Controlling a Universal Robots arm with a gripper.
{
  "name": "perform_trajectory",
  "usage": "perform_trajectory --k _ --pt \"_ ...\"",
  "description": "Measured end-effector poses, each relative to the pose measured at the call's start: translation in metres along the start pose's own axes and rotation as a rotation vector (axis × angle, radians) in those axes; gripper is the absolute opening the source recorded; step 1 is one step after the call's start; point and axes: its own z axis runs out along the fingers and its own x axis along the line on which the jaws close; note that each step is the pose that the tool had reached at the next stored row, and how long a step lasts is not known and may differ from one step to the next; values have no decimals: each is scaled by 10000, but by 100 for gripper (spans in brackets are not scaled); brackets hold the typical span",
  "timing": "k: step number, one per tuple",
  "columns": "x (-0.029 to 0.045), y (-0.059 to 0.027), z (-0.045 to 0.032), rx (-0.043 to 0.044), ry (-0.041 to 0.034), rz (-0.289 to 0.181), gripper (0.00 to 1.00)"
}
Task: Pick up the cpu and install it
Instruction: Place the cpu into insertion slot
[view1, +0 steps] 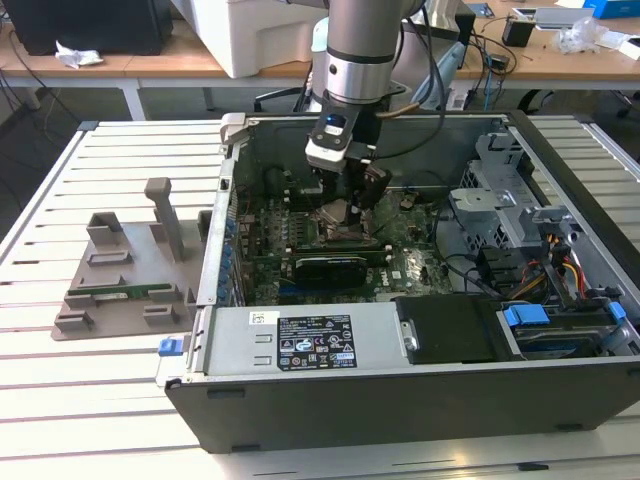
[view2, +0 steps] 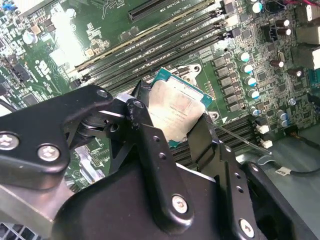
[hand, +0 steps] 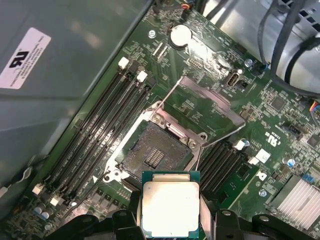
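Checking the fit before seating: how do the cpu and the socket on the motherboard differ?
The cpu has a silvery top and green rim; the socket is dark inside a metal frame. The cpu is held in the end effector, off the board; the socket sits empty, its cover raised. Both are square.

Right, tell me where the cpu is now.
The cpu is clamped in the gripper inside the computer case, mid-case in the exterior view, held over the motherboard next to the open socket, not seated in it.
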Motion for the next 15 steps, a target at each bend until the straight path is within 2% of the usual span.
perform_trajectory --k 4,15 --pt "0 0 0 28 8 308 55" --pt "0 0 0 142 78 1804 55"
